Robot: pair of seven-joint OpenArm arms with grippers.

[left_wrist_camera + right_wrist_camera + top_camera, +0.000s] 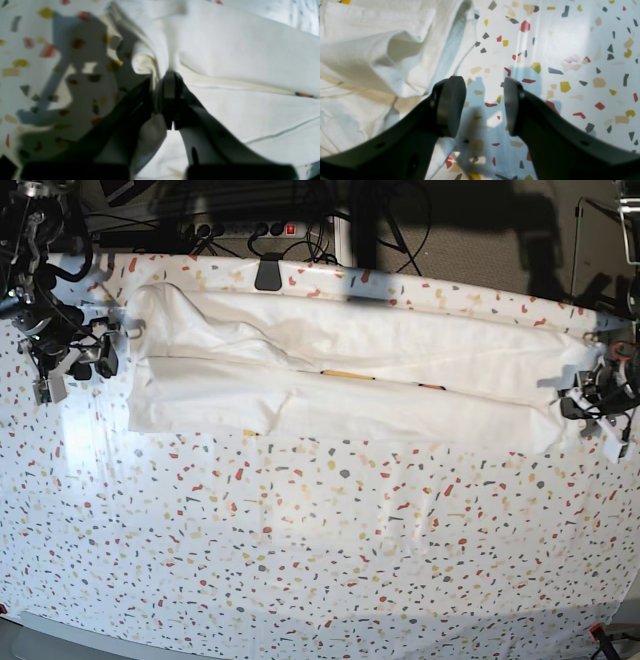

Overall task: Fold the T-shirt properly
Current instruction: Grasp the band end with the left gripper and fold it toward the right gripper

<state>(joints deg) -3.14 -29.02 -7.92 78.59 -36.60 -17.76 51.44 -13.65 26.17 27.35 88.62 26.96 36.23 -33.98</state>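
The white T-shirt [350,380] lies folded in a long band across the far half of the table, with a sliver of yellow and orange print at its middle fold. My left gripper [166,77] is shut on a bunched edge of the shirt [237,50]; in the base view it [578,406] is at the shirt's right end. My right gripper [481,105] is open and empty, hovering over bare table just beside the shirt's edge [370,50]. In the base view it [100,360] is at the shirt's left end.
The table has a white speckled cover [320,540]. A black clamp [267,275] sits at the back edge, and a power strip [240,227] with cables lies behind it. The table's edges are close to both arms.
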